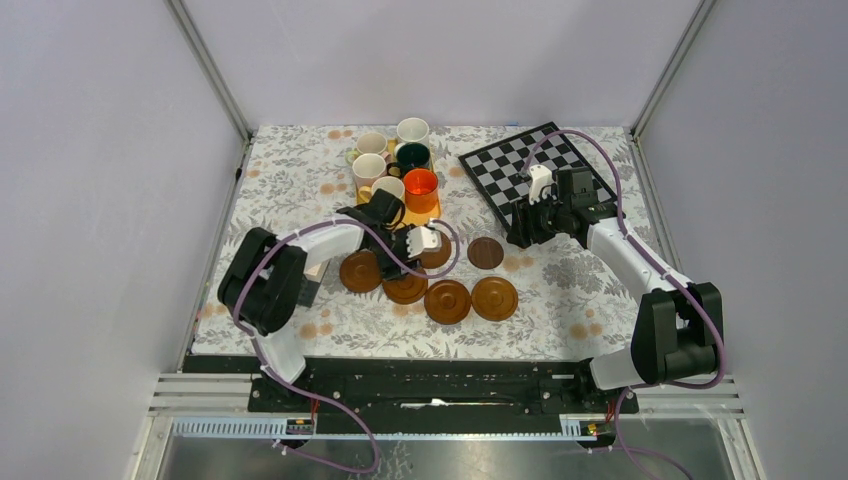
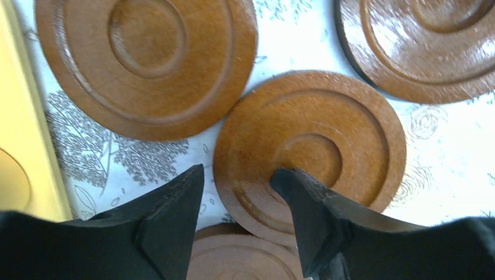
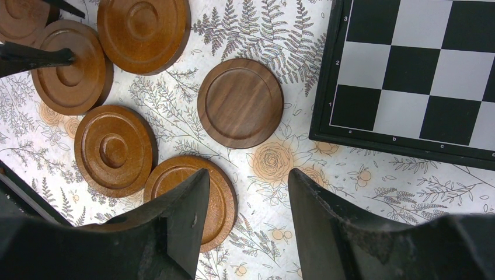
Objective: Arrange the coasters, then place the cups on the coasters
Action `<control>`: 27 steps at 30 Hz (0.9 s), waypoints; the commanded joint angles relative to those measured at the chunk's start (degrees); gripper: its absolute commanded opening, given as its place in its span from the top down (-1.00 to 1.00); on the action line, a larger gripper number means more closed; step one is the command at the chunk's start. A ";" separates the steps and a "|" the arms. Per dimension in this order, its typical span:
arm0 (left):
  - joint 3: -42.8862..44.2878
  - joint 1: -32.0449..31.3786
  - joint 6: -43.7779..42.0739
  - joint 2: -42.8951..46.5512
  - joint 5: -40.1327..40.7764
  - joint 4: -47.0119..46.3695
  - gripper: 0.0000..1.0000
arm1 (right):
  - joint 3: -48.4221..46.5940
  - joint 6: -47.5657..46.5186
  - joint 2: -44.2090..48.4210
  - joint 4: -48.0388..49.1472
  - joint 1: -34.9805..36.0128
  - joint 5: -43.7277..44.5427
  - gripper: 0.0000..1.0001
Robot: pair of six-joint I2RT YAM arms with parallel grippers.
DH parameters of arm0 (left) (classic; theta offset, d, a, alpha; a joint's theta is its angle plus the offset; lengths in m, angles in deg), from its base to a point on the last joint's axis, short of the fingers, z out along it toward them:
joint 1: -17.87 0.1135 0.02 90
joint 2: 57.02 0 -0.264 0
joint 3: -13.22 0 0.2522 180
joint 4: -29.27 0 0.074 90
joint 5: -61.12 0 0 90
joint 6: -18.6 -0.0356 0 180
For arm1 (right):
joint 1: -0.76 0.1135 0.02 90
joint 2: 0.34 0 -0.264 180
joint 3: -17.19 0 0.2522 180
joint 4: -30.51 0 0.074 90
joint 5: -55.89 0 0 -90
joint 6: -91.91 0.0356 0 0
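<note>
Six cups stand bunched on a yellow tray (image 1: 434, 212) at the back, among them an orange cup (image 1: 421, 188), a dark green cup (image 1: 412, 157) and a white cup (image 1: 412, 130). Reddish-brown coasters (image 1: 447, 301) lie in a loose cluster mid-table, and a darker coaster (image 1: 486, 252) lies apart to the right. My left gripper (image 2: 239, 173) is open and straddles the rim of one coaster (image 2: 327, 128), one finger over the disc and the other over the cloth. That coaster overlaps another coaster (image 2: 245, 259). My right gripper (image 3: 248, 175) hangs open and empty above the cloth, near the darker coaster (image 3: 240, 103).
A chessboard (image 1: 535, 170) lies at the back right, close to my right gripper. The yellow tray (image 2: 23, 146) borders the left gripper's workspace. The flowered cloth ends at the table's near and side edges, with frame posts at the back corners.
</note>
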 commanded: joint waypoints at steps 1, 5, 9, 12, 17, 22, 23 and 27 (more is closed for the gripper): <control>-2.50 -0.01 -3.97 3.13 -2.37 3.42 -0.15 | -0.11 -0.24 1.15 1.30 -0.24 -0.59 -0.18; -4.30 -0.01 -4.93 4.46 -2.73 4.11 -0.04 | -0.07 -0.24 1.04 1.30 -0.26 -0.51 -0.18; -6.21 -0.12 -6.71 5.91 -3.21 5.14 0.00 | -0.03 -0.32 1.12 1.37 -0.26 -0.52 -0.18; -7.48 -0.36 -7.54 6.77 -2.55 5.87 0.02 | -0.03 -0.30 1.09 1.28 -0.26 -0.53 -0.18; -9.30 -0.66 -8.73 8.41 -1.65 7.50 0.05 | 0.02 -0.34 1.09 1.35 -0.26 -0.52 -0.18; -10.55 -1.13 -9.54 9.70 -0.65 8.91 0.06 | 0.01 -0.38 1.02 1.24 -0.26 -0.57 -0.18; -10.86 -1.15 -9.61 9.84 -0.29 9.10 0.06 | 0.02 -0.34 0.98 1.22 -0.26 -0.57 -0.18; -11.65 -1.16 -10.04 10.50 1.16 9.17 0.06 | -0.10 -0.39 1.03 1.27 -0.26 -0.66 -0.18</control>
